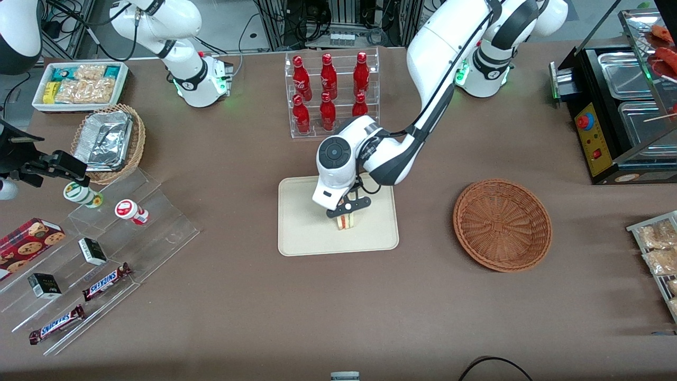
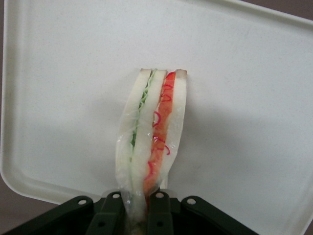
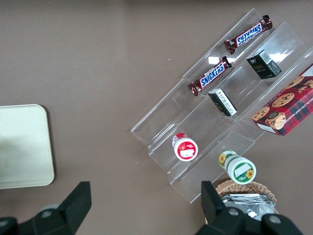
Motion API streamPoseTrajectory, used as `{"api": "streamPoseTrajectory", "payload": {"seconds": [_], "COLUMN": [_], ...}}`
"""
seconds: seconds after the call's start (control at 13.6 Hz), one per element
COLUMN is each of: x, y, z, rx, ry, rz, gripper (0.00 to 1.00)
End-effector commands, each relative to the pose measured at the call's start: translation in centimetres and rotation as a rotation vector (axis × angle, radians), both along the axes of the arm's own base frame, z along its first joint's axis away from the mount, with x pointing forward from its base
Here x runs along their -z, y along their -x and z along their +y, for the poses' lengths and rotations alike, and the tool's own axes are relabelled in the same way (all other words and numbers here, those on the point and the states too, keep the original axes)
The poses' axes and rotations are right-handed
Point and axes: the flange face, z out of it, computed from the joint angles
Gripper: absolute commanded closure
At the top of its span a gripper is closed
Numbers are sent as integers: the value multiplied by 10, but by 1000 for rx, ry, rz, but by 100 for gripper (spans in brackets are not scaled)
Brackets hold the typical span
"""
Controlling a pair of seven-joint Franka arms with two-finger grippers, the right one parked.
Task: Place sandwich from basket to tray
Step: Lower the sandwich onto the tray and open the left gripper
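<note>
Left gripper (image 1: 348, 209) fingers (image 2: 113, 211) pinch upright pale-bread triangular sandwich (image 2: 152, 142) over flat cream rectangular tray (image 1: 301, 233); wedge may topple once released.

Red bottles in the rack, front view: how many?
6. All stand in the clear rack, farther from the camera than the tray: three red bottles on the upper tier, three on the lower. The lower-right one is partly hidden by the arm.

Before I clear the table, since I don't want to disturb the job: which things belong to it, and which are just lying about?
In the job:
sandwich, pinched in the claw over the tray
basket, now without the sandwich

Lying about:
red bottles
Snickers bars
cookie box
foil trays
</note>
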Motion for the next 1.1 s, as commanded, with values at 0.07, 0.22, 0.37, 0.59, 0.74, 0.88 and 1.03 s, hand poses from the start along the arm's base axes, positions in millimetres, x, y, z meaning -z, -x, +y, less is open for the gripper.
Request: {"api": "streamPoseTrajectory", "payload": {"seconds": [0.07,0.22,0.37,0.59,0.74,0.88,1.03], "x": [-1,-1,0,-10,-38,-76,-109], "y": [-4,-4,-4,-4,-3,-4,1], "z": [-7,-7,-7,-7,-6,2,8], "rx": [-28,-24,-8,-7,-4,4,12], "ry": [-2,0,-16,-16,-14,-24,-37], "rz": [-27,-30,-50,-54,-59,-52,-48], "gripper": [94,1,0,0,0,0,0]}}
